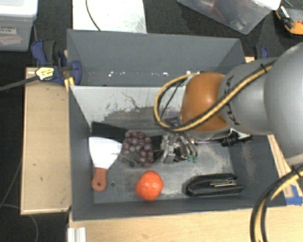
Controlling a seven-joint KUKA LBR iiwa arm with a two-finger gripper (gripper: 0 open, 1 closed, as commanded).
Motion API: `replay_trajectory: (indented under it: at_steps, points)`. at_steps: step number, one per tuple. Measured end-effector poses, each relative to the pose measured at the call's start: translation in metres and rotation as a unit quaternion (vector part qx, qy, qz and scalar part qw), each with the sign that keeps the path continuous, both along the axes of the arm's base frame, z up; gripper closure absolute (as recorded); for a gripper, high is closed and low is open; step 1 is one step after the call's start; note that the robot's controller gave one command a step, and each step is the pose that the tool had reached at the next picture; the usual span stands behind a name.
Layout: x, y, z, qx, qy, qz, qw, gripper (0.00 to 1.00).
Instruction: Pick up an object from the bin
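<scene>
My gripper [172, 153] hangs low in the middle of the bin, just right of a bunch of dark purple grapes [137, 148]. An orange-red tomato-like ball [150, 185] lies in front of it, near the front wall. A black stapler [213, 185] lies to the front right. I cannot make out how the fingers stand.
A white spatula with a brown handle [102, 160] lies at the left, over a black flat piece [107, 130] by the back-left wall. The arm with its orange cover and looping cables hangs over the bin's right and back part.
</scene>
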State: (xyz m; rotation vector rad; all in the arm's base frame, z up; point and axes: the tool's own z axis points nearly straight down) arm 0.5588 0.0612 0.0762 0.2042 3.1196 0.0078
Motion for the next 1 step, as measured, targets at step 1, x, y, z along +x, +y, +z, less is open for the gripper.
replay_trajectory:
  at_steps: [1]
  points:
    - [0.0003, -0.0001, 0.0075, 0.0, -0.0015, -0.001, 1.0, 1.0]
